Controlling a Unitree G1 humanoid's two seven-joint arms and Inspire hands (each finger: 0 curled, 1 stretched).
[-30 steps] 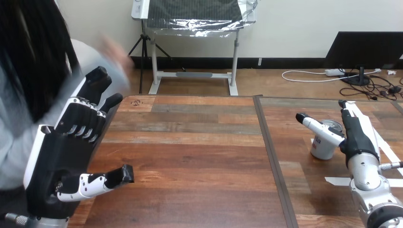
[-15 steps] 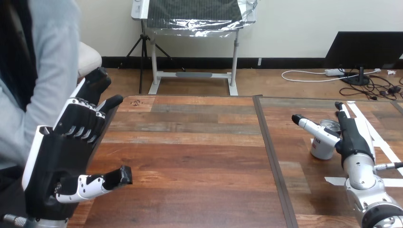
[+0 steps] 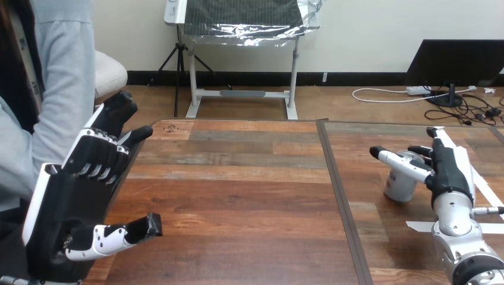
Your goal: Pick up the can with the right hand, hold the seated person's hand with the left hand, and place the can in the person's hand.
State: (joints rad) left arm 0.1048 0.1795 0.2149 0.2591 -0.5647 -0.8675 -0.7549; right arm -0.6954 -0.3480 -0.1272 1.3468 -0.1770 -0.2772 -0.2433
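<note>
Your right hand (image 3: 449,172) is on the can (image 3: 399,185). The thumb lies across the side of the can nearer the camera, pointing toward the table's middle, and the dark fingers (image 3: 419,149) curl round its far side near the rim, so the can sits between them. The can is on the table (image 3: 238,178), in the right-hand section past the seam (image 3: 340,196), and leans a little rather than standing dead upright. You can't tell whether its base is fully flat on the wood. White tape strips (image 3: 423,225) lie on the boards just beside the right forearm, one near the wrist and one running off toward the far right edge. Your left hand (image 3: 62,208) is up at the table's left edge, close to the camera. Its palm faces inward, the fingers (image 3: 98,157) are spread and mostly straight, and the thumb sticks out over the wood. There's nothing in it. Just behind that hand you've got the person's grey sleeve (image 3: 62,83), hanging down along the view's left side, near the fingertips. You can't tell whether they touch. The two robot hands are well apart, on opposite sides of the table.
</note>
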